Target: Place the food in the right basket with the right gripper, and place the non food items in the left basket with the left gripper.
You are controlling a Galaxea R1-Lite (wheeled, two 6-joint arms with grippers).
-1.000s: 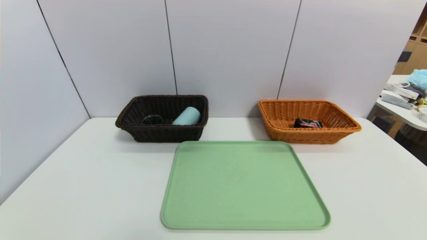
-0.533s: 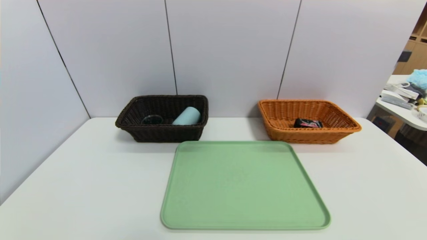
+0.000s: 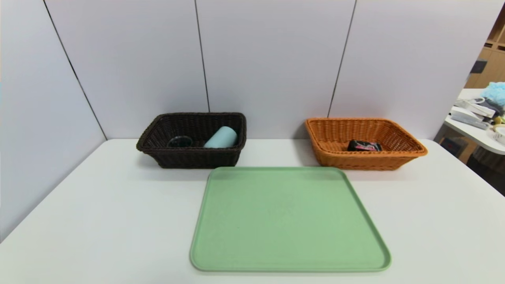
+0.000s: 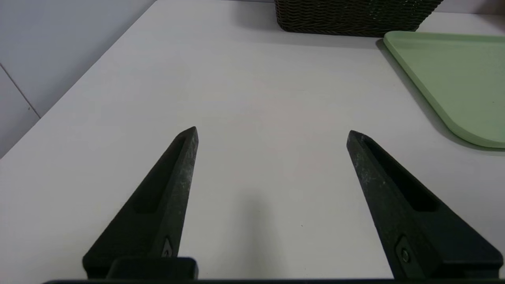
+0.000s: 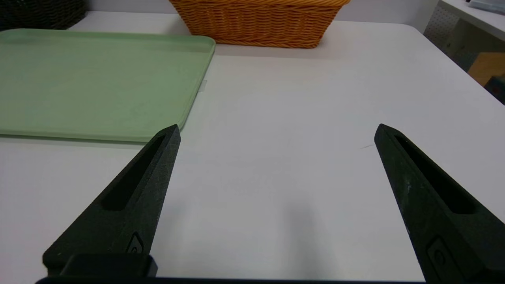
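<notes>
The food (image 3: pixel 363 146), a small black packet with a red-pink top, lies flat on the floor of the right basket (image 3: pixel 394 156), the orange wicker one standing at the far right of the white table (image 3: pixel 98 221) close to the grey wall panels (image 3: pixel 272 59). The non food items are both in the left basket (image 3: pixel 189 157), the dark brown wicker one at the far left: the blue-grey tumbler (image 3: pixel 221 138) lies tipped on its side with its base toward the basket's right wall, and the small glass cup (image 3: pixel 180 141) sits just to its left, only its dark rim showing above the near wall. Between the baskets and nearer the robot lies a pale green tray (image 3: pixel 221 252), its far edge just short of both baskets and nothing on it. Neither arm shows in the head view. In the left wrist view, the left gripper (image 4: pixel 272 134) hangs above bare table near the tray's left edge, its two pointed fingers (image 4: pixel 173 177) spread wide with nothing between them. In the right wrist view, the right gripper (image 5: pixel 276 132) sits above the table just right of the tray, its fingers (image 5: pixel 142 185) also spread wide and holding nothing. A second table (image 3: pixel 479 130) with clutter stands off at the far right.
</notes>
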